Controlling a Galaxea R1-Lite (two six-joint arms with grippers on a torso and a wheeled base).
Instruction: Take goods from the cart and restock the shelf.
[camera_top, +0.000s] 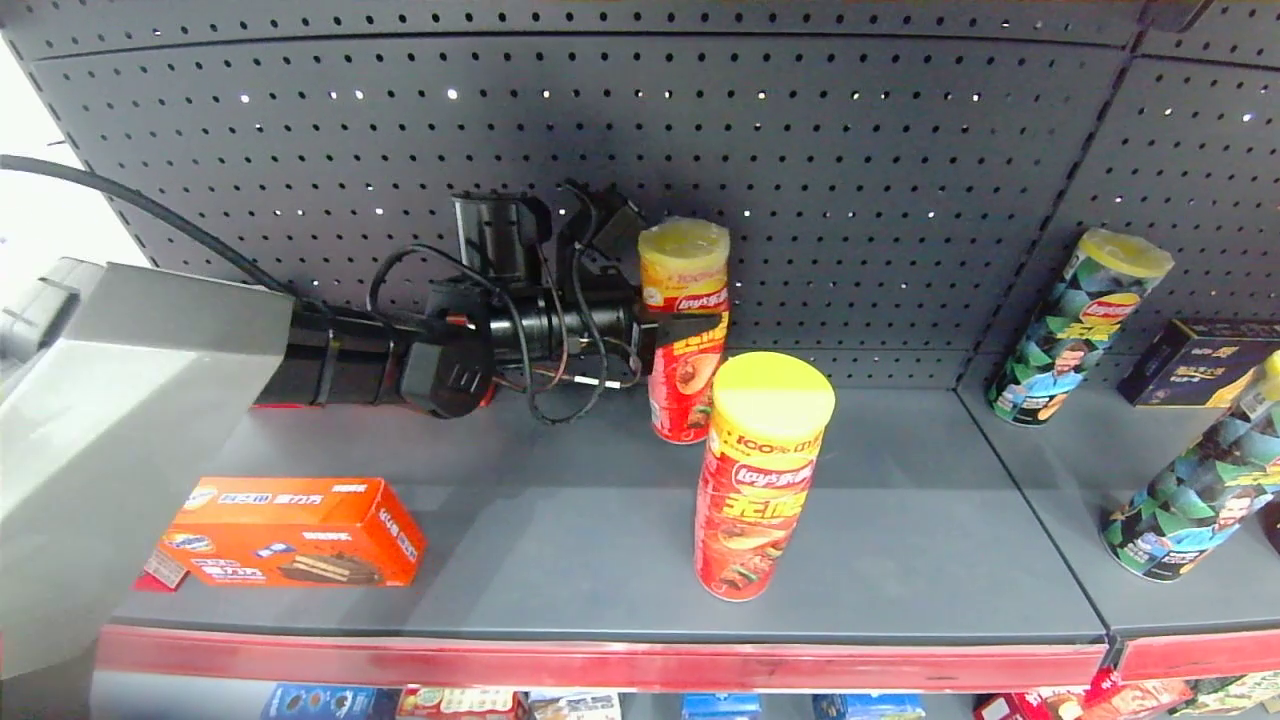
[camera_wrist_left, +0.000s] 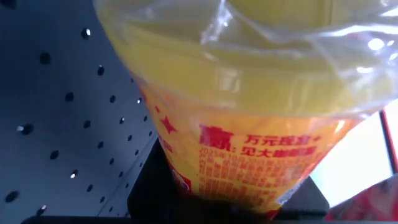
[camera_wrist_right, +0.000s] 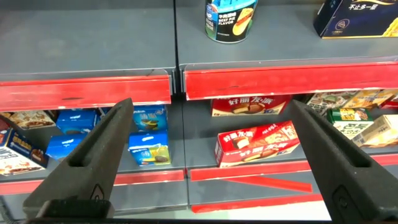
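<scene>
Red chips can (camera_top: 684, 275) | left claw (camera_top: 680, 337) gripping it at shelf (camera_top: 560, 540) back, not yet released | right claw (camera_wrist_right: 211, 104) spread, empty | matching can (camera_top: 760, 480) already shelved

An orange box (camera_top: 295, 532) is laid flat near the front left corner of the shelf (camera_top: 600, 540). On the adjoining section to the right, a green can (camera_top: 1075, 330) is set near the perforated back panel (camera_top: 800, 150), with a dark box (camera_top: 1190, 362) just beside it and a second green can (camera_top: 1190, 500) nearer the front edge. Red snack boxes (camera_wrist_right: 258, 144) are stocked on a lower tier.
</scene>
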